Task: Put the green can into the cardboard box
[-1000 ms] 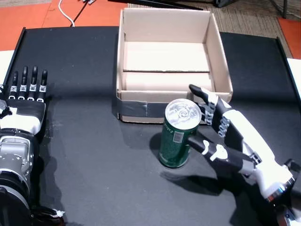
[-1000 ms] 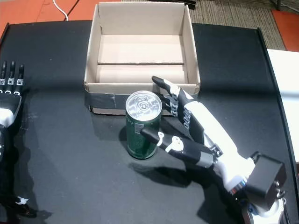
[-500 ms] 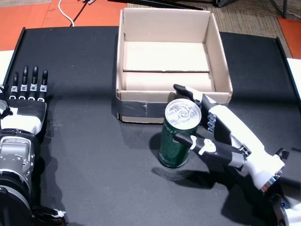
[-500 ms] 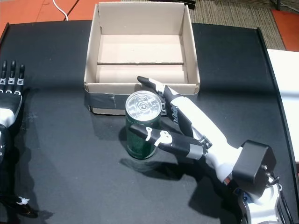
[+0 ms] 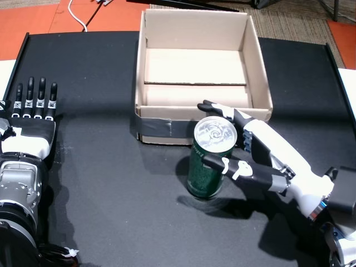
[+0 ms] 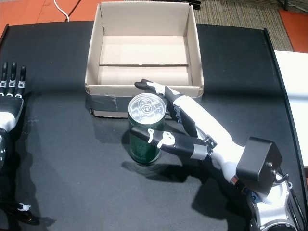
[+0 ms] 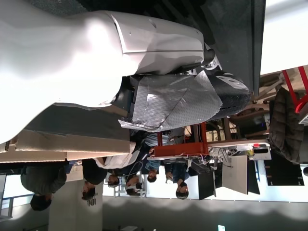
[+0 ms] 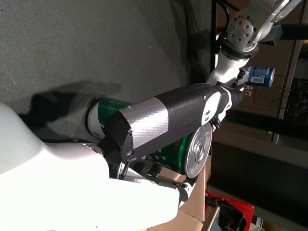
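The green can [image 5: 201,177] [image 6: 144,147] stands upright on the black table, just in front of the cardboard box [image 5: 261,72] [image 6: 197,53], which is open-topped with nothing in it. My right hand [image 5: 261,153] [image 6: 192,125] brackets the can from the right: its fingers [image 6: 154,88] reach straight between the can's top and the box wall, and the thumb [image 5: 225,164] lies across the can's front. The right wrist view shows the thumb [image 8: 163,120] over the can [image 8: 103,108]. My left hand [image 5: 30,119] [image 6: 9,96] rests flat at the table's left edge, fingers straight and apart.
The table has a raised rim [image 5: 22,50] on its left and right sides. A white cable [image 5: 78,16] lies on the orange floor behind. In the left wrist view several people [image 7: 144,173] stand in the room.
My right hand has slid left around the can, fingers passing behind its top and thumb crossing its front. The box has shifted slightly left. The left hand has not moved.
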Controlling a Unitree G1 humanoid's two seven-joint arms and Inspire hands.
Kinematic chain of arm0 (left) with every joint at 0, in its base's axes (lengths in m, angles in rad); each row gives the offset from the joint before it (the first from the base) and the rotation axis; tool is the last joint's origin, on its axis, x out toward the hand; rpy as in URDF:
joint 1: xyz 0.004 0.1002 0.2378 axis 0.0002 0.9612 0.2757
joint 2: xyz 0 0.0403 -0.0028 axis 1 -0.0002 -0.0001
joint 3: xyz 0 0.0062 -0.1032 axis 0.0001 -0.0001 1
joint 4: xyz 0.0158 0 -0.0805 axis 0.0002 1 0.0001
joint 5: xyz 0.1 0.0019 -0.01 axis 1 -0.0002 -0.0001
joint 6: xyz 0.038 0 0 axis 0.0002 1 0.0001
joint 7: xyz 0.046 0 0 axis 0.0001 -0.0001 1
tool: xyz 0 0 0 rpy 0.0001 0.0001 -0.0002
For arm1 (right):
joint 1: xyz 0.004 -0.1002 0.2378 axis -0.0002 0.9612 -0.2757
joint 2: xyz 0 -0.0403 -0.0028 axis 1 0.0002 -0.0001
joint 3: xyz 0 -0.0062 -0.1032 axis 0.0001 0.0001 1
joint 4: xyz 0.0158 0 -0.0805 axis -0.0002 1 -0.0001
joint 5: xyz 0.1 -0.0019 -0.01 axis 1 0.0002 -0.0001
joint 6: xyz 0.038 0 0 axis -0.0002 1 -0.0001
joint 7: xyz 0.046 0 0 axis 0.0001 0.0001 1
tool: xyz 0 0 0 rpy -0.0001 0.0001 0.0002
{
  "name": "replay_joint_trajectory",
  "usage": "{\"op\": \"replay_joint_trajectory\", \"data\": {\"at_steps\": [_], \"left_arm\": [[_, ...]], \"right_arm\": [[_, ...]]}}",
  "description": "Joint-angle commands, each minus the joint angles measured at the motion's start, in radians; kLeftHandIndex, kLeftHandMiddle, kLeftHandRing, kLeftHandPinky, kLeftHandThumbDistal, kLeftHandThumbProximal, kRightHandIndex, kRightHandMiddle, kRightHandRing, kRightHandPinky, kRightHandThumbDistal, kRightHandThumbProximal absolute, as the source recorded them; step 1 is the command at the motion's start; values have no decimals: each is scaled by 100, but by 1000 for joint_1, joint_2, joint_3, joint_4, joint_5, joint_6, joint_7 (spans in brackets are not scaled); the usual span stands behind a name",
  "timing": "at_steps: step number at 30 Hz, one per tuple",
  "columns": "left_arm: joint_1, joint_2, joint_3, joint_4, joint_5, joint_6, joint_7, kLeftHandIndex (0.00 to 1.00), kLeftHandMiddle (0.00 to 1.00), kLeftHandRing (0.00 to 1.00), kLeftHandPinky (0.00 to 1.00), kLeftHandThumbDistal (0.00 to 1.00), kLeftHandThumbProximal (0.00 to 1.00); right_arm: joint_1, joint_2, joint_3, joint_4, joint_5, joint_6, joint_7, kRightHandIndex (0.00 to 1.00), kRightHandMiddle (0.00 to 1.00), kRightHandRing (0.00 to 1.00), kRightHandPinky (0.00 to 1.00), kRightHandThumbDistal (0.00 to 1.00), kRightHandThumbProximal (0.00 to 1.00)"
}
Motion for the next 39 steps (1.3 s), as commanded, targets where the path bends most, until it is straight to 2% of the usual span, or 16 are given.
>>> {"op": "replay_joint_trajectory", "data": {"at_steps": [1,6,12,17,24,27,30,33,35,39], "left_arm": [[12,-5,1,-1,-1,-15,4,63,67,77,89,0,100],[11,-10,1,-1,-3,-15,2,63,66,77,89,0,100],[12,-13,2,0,-3,-14,2,65,67,77,90,0,100],[7,-18,5,-1,-6,-18,14,65,67,76,88,0,100],[7,-23,3,-2,-5,-24,13,65,66,76,87,0,99],[6,-25,5,-2,-7,-24,9,65,67,78,90,0,100],[5,-24,5,-2,-7,-23,14,62,65,76,89,0,100],[3,-25,4,-2,-7,-30,17,60,65,76,89,0,100],[2,-25,6,-2,-9,-31,16,59,65,76,88,0,100],[-2,-27,9,-3,-13,-33,19,57,63,75,86,0,100]], "right_arm": [[-5,8,15,25,-24,26,9,86,88,89,91,100,58],[-27,14,39,38,-45,36,-4,83,86,88,90,100,56],[-56,26,55,63,-64,41,-26,84,86,88,88,100,57],[-64,26,65,66,-64,71,-11,78,85,91,89,100,53],[-57,27,67,70,-64,79,-4,71,81,91,88,100,53],[-61,24,68,72,-64,102,9,72,81,91,88,100,51],[-67,23,69,81,-67,108,15,72,77,84,87,100,49],[-75,22,70,88,-68,118,20,66,68,74,84,100,42],[-83,18,79,91,-83,133,-9,54,55,62,76,93,30],[-95,6,109,91,-133,148,-100,37,40,45,61,86,22]]}}
